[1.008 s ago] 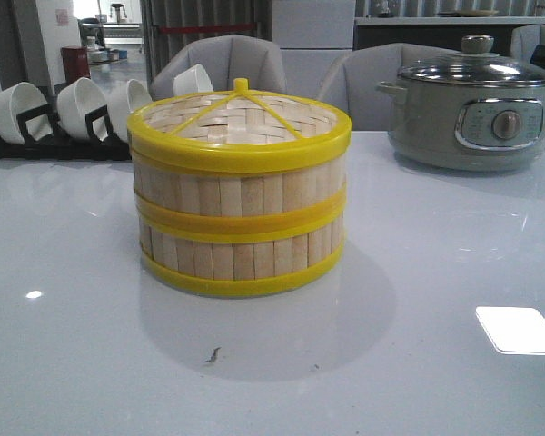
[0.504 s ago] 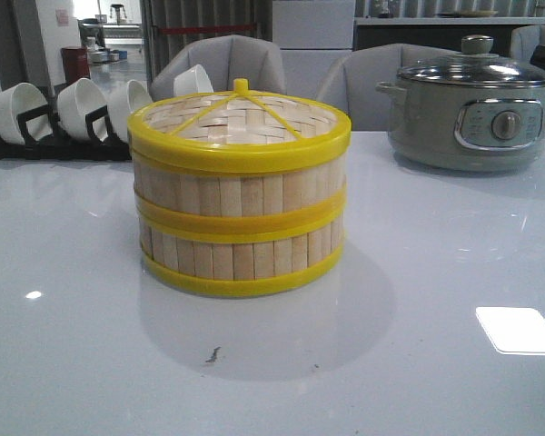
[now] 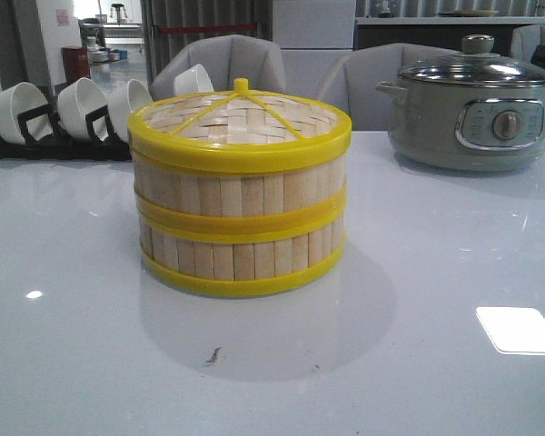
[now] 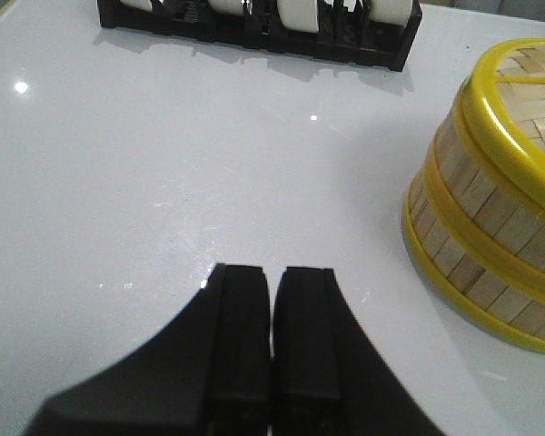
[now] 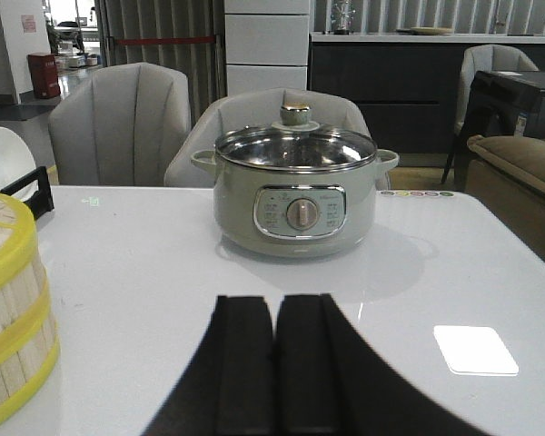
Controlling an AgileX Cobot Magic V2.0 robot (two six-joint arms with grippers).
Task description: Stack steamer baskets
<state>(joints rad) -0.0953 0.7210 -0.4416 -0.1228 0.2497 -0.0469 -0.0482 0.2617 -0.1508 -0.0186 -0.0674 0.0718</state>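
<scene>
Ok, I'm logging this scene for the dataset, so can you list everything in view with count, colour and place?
steamer baskets: two, pale bamboo slats with yellow rims, stacked one on the other at table centre
lid: one, woven bamboo with yellow rim and knob, on top of the stack
electric pot: one, grey-green with glass lid and dial, far right of table
bowls: at least four, white, tilted in the rack, far left
rack: one, black, far left of table
table: one, glossy white
chairs: at least three, grey, behind the table
left gripper: black, shut, empty, beside the stack
right gripper: black, shut, empty, facing the pot
</scene>
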